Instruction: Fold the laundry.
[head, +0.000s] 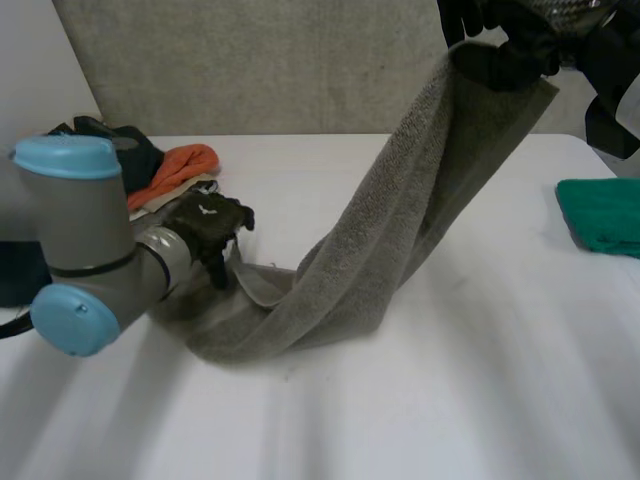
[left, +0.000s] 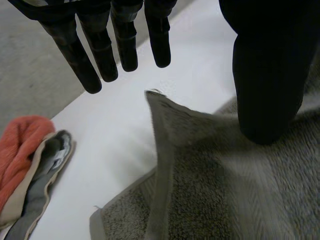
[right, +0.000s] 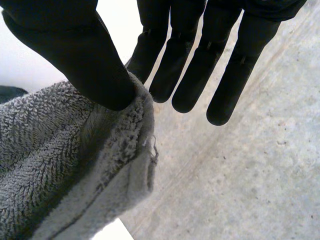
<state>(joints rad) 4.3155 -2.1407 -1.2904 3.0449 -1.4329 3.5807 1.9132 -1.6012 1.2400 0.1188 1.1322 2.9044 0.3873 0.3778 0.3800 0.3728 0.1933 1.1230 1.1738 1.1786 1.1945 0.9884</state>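
From my station I see the grey towel (head: 370, 260) strung as a long slope. Its low end lies bunched on the white table (head: 480, 380) and its high end is up in the air at the far right. The right hand (head: 505, 45) has that top corner. In its wrist view the thumb (right: 75, 55) presses the towel's hemmed edge against the nearest of its straight fingers (right: 192, 65), so the cloth is pinched there and hangs down from the grip, while the other fingers stick out past the edge and touch nothing. The left hand (head: 208, 225) is down on the towel's low end, just in front of the grey left arm (head: 85, 240). In its wrist view the fingers (left: 102, 55) are straight and spread, above bare table just past a towel corner that stands up off the surface. The thumb (left: 267, 75) points down onto the pile of the cloth, with its tip at or on the terry. I cannot make out any pinch there, so I read that hand as open. Off to the left, near the table's far edge, an orange cloth (head: 180, 165) lies on a small heap with a dark garment (head: 120, 140) behind it, well apart from the towel. A green cloth (head: 603, 215) lies folded at the table's right edge.
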